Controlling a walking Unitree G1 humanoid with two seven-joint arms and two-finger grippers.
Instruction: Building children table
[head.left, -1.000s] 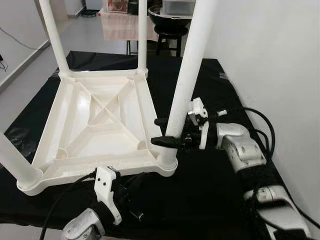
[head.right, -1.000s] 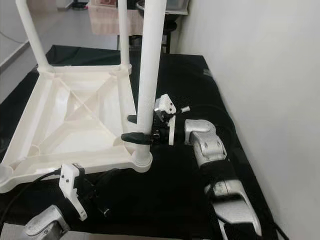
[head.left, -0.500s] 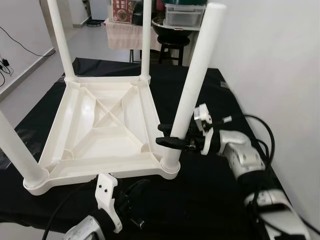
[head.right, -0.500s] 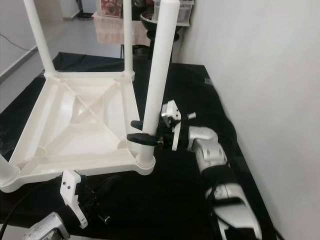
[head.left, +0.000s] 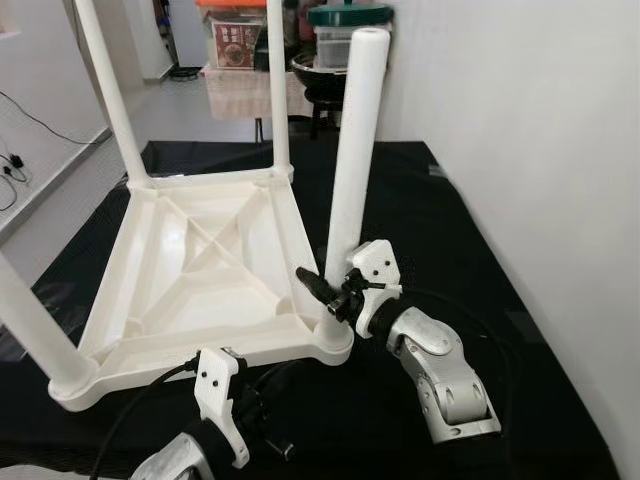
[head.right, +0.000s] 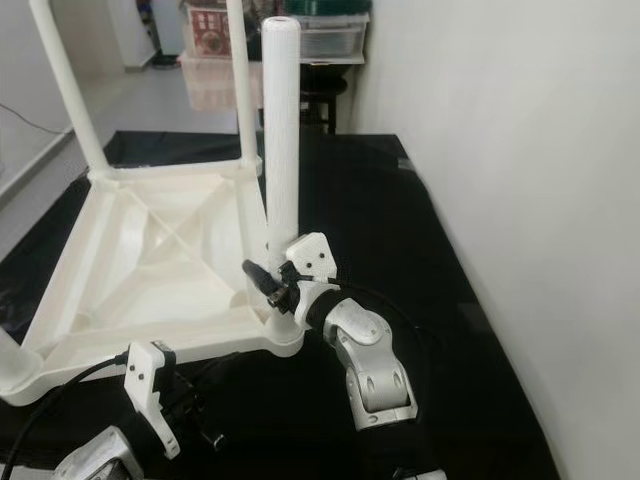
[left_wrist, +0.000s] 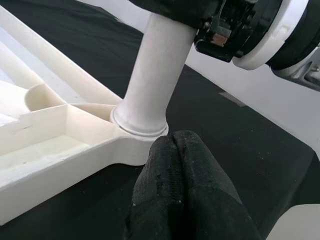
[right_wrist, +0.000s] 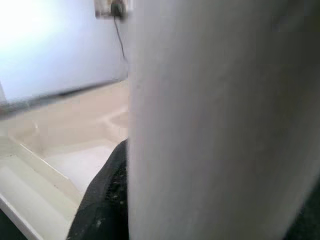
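Note:
A white plastic children's table (head.left: 200, 270) lies upside down on a black cloth. Its near right leg (head.left: 355, 130) stands almost upright in the corner socket (head.left: 335, 335). My right gripper (head.left: 325, 290) is shut on this leg just above the socket, and one black finger (right_wrist: 105, 200) lies against the leg (right_wrist: 220, 120) in the right wrist view. My left gripper (head.left: 270, 420) sits low in front of the table's near edge. Its two fingers (left_wrist: 180, 190) are pressed together with nothing between them, pointing at the socket (left_wrist: 140, 127).
Three more legs stand up from the table: back left (head.left: 110, 90), back right (head.left: 278, 90), near left (head.left: 30, 320). A white wall (head.left: 520, 150) runs close on the right. A stool and storage boxes (head.left: 335, 40) stand behind the cloth (head.left: 450, 230).
The near right leg leaned to the right and now stands almost upright in its socket. My right arm has swung round nearer the front of the table. The camera has shifted too.

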